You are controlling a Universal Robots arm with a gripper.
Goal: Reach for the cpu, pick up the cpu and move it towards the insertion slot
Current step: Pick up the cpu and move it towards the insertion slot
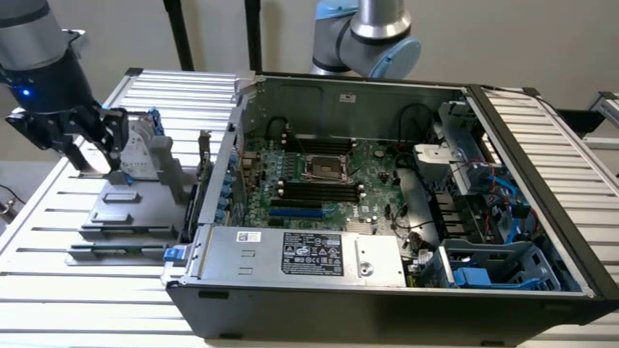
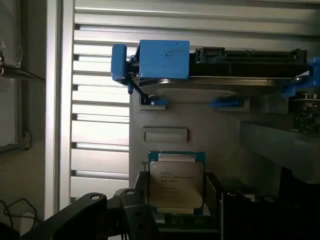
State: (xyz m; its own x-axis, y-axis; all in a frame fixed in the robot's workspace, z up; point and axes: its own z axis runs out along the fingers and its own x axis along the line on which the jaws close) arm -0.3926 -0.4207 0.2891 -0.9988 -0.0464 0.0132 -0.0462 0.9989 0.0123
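Note:
In the wrist view the cpu, a small square chip with a silver top and green rim, sits between my gripper's two dark fingers, which lie against its opposite edges. It rests low over the grey fixture plate. In the exterior view my gripper hangs over that fixture at the exterior view's left, outside the computer case. The insertion slot, a silver-framed socket on the green board, lies inside the open case, well to the exterior view's right of the gripper.
A silver hard drive with blue brackets stands on edge on the fixture just beyond the cpu. The grey case wall rises between fixture and board. Black memory slots flank the socket. A second arm stands behind the case.

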